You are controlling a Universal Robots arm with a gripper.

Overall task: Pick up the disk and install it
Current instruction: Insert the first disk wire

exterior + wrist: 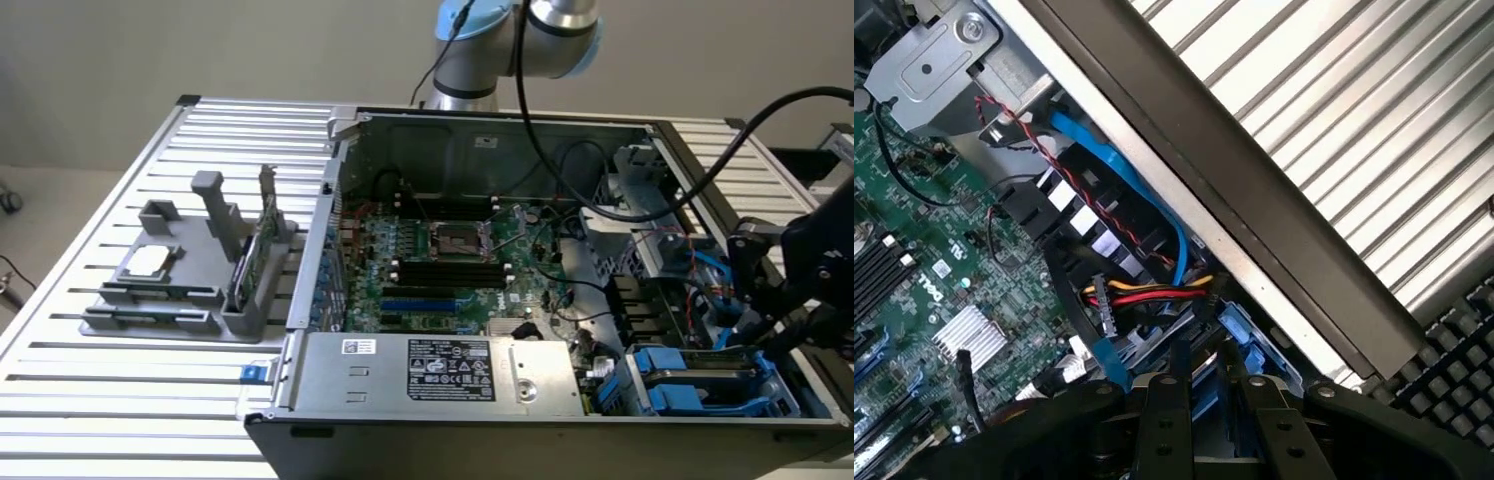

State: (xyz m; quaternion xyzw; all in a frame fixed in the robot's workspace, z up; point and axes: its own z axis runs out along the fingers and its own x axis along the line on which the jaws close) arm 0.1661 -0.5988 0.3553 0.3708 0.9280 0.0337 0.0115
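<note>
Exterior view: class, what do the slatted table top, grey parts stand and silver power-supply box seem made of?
Slatted table top: probably aluminium; pale, brushed sheen.
Grey parts stand: likely plastic; dull, uniform matte grey.
Silver power-supply box: likely sheet steel; folded edges, dull metallic shine.

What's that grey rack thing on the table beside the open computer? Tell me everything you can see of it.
The grey rack looks like matte plastic: a slotted base with upright posts. It sits on the slatted metal table, to the exterior view's left of the open computer case. A small square silver chip lies flat on it, and a long green circuit card stands on edge in it.
</note>
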